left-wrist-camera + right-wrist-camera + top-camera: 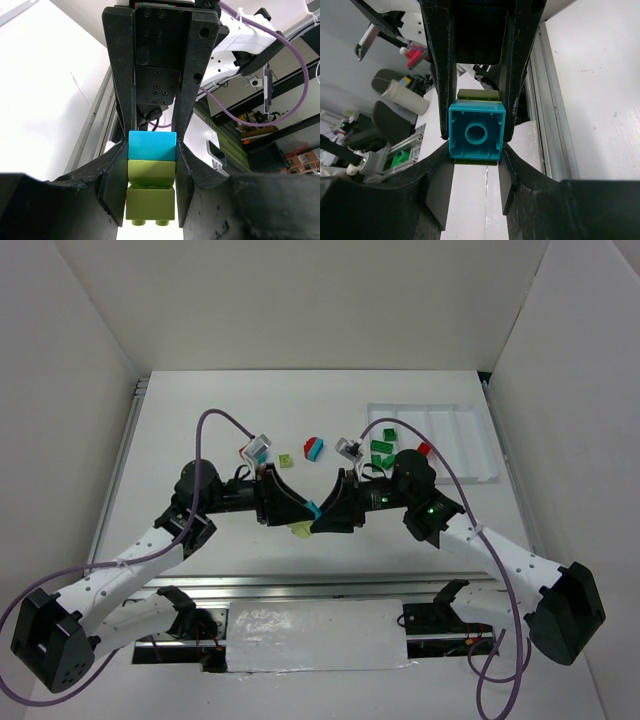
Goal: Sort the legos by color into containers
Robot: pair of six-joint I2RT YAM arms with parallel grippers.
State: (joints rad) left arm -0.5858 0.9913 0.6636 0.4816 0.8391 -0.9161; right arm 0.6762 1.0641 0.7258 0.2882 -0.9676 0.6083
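Note:
My two grippers meet over the middle of the table, both on one stack of legos. My left gripper is shut on the yellow-green bricks of the stack. My right gripper is shut by its tips on the teal-blue brick at the stack's other end. The white tray with its long compartments lies at the far right. Dark green bricks and a red brick lie in the tray; a red-and-teal pair and a yellow-green brick lie on the table behind the grippers.
White walls close in the table at the back and both sides. A metal rail runs along the near edge. Purple cables loop over both arms.

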